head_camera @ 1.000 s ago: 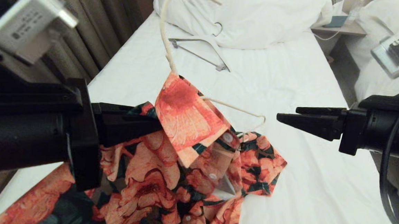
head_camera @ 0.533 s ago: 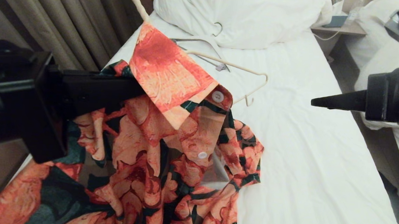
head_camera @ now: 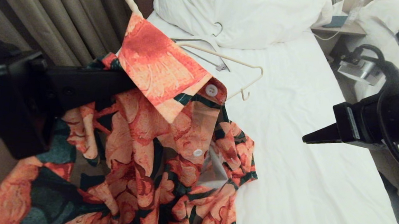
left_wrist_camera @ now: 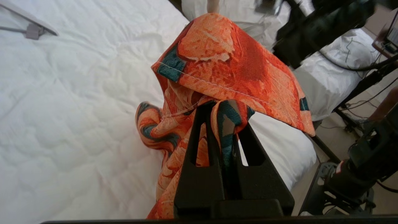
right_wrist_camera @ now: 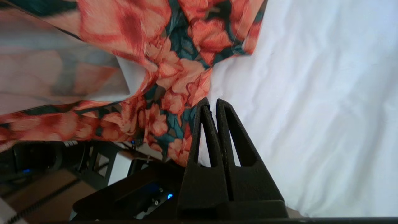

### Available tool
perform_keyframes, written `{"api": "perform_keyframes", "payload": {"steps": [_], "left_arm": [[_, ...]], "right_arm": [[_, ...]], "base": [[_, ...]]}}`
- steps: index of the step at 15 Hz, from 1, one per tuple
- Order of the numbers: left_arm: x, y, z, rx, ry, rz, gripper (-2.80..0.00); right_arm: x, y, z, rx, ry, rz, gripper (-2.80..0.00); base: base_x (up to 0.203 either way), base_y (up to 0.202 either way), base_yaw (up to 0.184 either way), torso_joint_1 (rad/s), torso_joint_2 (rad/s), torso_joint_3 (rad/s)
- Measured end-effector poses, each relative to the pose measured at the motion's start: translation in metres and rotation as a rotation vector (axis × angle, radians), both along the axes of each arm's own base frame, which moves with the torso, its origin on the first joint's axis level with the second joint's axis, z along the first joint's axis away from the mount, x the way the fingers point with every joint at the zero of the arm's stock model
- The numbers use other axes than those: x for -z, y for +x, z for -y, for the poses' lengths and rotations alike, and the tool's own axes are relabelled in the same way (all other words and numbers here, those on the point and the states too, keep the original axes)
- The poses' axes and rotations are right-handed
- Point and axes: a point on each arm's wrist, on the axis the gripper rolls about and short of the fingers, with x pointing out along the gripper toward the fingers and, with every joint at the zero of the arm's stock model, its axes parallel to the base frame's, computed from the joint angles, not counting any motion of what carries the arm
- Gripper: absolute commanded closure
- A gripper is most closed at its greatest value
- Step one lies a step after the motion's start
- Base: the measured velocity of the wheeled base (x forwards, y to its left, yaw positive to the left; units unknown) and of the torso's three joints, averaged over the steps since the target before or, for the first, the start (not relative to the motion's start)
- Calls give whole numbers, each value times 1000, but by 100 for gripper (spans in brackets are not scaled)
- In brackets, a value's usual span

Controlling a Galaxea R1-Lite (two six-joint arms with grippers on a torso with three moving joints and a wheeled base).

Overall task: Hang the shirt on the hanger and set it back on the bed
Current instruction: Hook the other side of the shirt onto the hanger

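Above the bed (head_camera: 302,187), the shirt (head_camera: 156,137) hangs lifted, its collar draped over the hanger (head_camera: 223,58), its lower part trailing onto the sheet. Left gripper (left_wrist_camera: 222,107) is clamped on a fold under the collar. Right gripper (head_camera: 307,140) hovers well apart, closed and empty.

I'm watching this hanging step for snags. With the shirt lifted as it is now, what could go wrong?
1. The hanger has only one arm inside the shirt; its other arm juts bare, so the shirt may slide off.
2. The left end effector pinches only a fold below the collar; that fold could slip.
3. The right end effector is shut, holds nothing and hangs clear over the bed, giving no support.
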Motion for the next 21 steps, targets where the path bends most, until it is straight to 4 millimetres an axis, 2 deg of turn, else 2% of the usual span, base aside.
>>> {"api": "perform_keyframes", "payload": {"steps": [3, 4, 9, 13, 17, 21], "left_arm": [[-2, -1, -1, -1, -24, 15, 0], [-3, -1, -2, -2, -25, 16, 0], [-1, -1, -1, -2, -21, 13, 0], [-1, -1, -1, -2, -19, 12, 0], [0, 0, -1, -1, -15, 10, 0], [0, 0, -1, -1, -16, 11, 0]], "right_arm": [[8, 3, -19, -43, 2, -36, 0], [12, 3, -27, -64, 2, -41, -280], [30, 11, -59, -98, -101, 21, -280], [40, 25, -79, -153, -77, 140, -280], [54, 34, -102, -210, -73, 189, -280], [65, 52, -122, -233, -47, 273, -280]], "base": [[0, 0, 0, 0, 0, 0], [0, 0, 0, 0, 0, 0], [0, 0, 0, 0, 0, 0], [0, 0, 0, 0, 0, 0], [0, 0, 0, 0, 0, 0], [0, 0, 0, 0, 0, 0]]}}
